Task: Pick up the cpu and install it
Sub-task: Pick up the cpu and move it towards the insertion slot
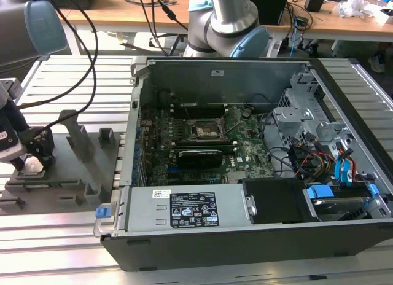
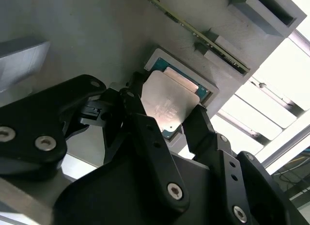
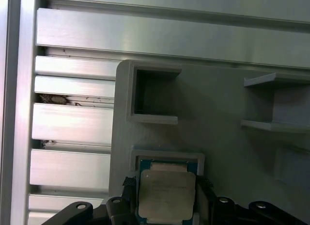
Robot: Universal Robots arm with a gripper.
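one gripper tight on the cpu

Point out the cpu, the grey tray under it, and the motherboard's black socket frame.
Silvery-grey square cpu [image 2: 169, 106], second wrist view, middle of its metal top plate.
Grey plastic tray [image 3: 218, 104], first wrist view, bare flat surface.
Black square socket frame [image 1: 203, 131], exterior view, its middle.

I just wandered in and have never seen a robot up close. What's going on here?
A robot arm's gripper is down at a grey tray, at the exterior view's left. It is closed on the cpu, with a finger on either side of it, right at the chip's pocket. An open computer case stands beside the tray. The cpu has not yet gone into the socket on the board inside.
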